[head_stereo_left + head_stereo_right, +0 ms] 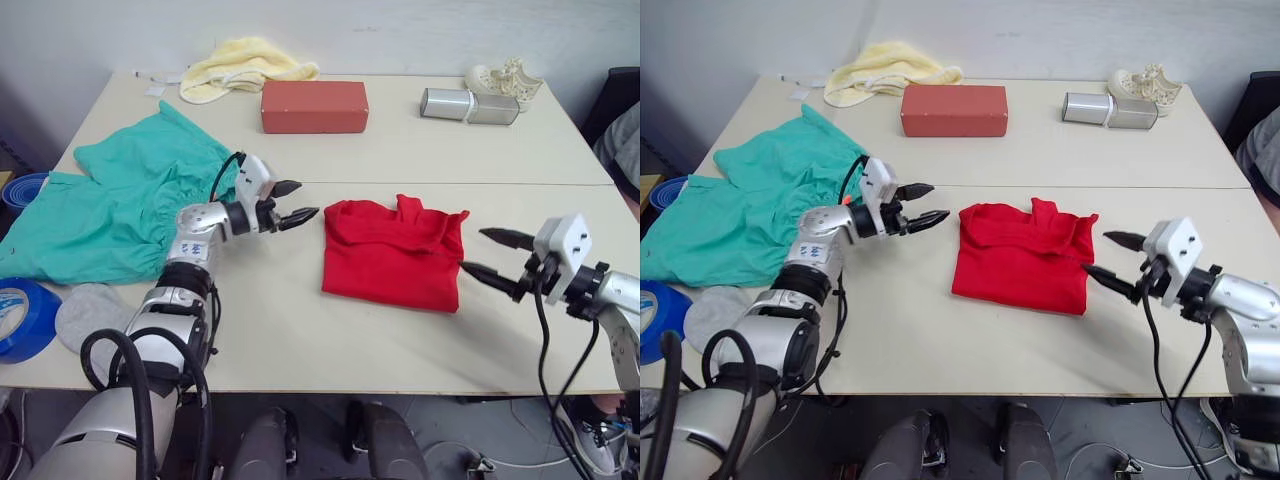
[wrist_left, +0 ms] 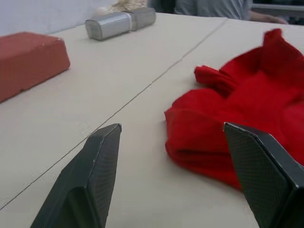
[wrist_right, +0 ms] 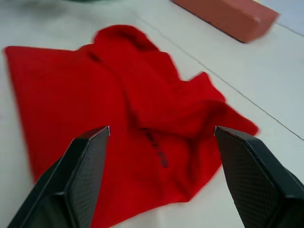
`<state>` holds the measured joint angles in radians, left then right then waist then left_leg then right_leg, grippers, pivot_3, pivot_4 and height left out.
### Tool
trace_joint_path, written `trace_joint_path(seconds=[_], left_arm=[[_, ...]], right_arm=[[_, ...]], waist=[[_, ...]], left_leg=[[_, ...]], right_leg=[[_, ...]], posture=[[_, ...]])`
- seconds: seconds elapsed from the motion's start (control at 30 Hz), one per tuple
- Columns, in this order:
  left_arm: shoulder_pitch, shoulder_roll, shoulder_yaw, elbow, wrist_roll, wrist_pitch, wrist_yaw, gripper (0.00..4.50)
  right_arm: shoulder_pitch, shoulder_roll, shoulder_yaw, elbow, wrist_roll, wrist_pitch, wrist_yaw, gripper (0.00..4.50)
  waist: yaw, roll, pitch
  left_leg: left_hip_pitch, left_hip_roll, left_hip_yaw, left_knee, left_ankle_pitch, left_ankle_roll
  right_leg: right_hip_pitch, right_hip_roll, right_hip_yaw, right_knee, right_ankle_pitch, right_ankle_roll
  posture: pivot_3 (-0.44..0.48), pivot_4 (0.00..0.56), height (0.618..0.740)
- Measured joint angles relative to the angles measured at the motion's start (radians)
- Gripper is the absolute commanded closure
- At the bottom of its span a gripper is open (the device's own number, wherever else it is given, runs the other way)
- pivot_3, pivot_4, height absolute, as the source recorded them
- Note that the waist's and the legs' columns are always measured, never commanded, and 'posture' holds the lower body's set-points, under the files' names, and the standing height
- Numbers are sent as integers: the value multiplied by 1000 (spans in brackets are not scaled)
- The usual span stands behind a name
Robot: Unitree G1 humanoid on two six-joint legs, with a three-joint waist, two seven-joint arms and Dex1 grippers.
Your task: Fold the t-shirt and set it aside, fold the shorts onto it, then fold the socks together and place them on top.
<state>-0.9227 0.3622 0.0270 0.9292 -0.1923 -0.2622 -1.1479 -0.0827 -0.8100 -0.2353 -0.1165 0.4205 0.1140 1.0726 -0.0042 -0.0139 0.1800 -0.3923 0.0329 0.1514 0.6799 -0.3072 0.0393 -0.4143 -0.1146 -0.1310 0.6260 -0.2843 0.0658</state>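
The folded t-shirt (image 1: 392, 254) is lying mid-table, between both grippers. The left gripper (image 1: 292, 201) is hovering at its 9 o'clock, fingers spread, grasping nothing; the right gripper (image 1: 487, 253) is hovering at its 3 o'clock, likewise spread and empty. The shorts (image 1: 110, 205) are sprawling at 9 o'clock, a grey sock (image 1: 88, 313) lying partly hidden behind the left arm. A red box (image 1: 314, 106), yellow towel (image 1: 240, 66) and silver case (image 1: 470, 105) are sitting toward 12 o'clock. No writing is readable.

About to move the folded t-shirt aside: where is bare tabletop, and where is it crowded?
Free: the table between the red box and the t-shirt, and the near strip in front of the t-shirt. Crowded: the robot's left, under the shorts, socks and tape roll.
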Motion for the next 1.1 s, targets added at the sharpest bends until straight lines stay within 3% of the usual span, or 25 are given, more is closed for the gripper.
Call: trace_joint_path(seconds=[0.07,0.17,0.4,0.5,0.73,0.8,1.1], left_arm=[[76,26,-9,-120,-47,-16,-155,7],[170,61,-35,-285,-89,26,-274,7],[322,120,-54,-532,-134,161,-342,7],[354,125,-56,-583,-137,194,-327,0],[392,144,-59,-650,-137,231,-302,0],[398,159,-58,-654,-137,238,-301,0],[431,198,-54,-722,-164,291,-296,0]], right_arm=[[50,1,67,-92,-19,-3,15,914],[48,28,149,-124,-88,-3,-26,914],[-51,78,320,-77,-285,-1,-135,914],[-85,93,359,-36,-342,-20,-158,1563],[-107,110,397,-20,-385,-48,-168,4015],[-101,110,398,-22,-384,-47,-163,4454],[59,28,384,-187,-246,-37,-3,4454]], waist=[[-2,0,0],[0,0,0],[3,0,0],[2,0,0],[0,0,0],[0,0,0],[3,0,0]], left_leg=[[0,1,0,1,0,-1],[2,0,0,2,0,0],[1,0,-1,2,-1,1],[1,0,-2,2,0,1],[2,0,-2,2,0,1],[2,0,-2,2,0,1],[1,0,-3,0,-1,2]], right_leg=[[0,0,0,0,0,0],[1,0,1,1,0,-1],[1,-2,1,1,0,-1],[2,-2,0,1,0,-1],[2,-1,0,1,0,-1],[2,-1,0,1,0,-1],[2,-2,-1,-1,-1,-1]], posture=[[0,150,740],[0,150,740],[0,150,740],[0,150,740],[0,150,740],[0,150,740],[0,150,740]])
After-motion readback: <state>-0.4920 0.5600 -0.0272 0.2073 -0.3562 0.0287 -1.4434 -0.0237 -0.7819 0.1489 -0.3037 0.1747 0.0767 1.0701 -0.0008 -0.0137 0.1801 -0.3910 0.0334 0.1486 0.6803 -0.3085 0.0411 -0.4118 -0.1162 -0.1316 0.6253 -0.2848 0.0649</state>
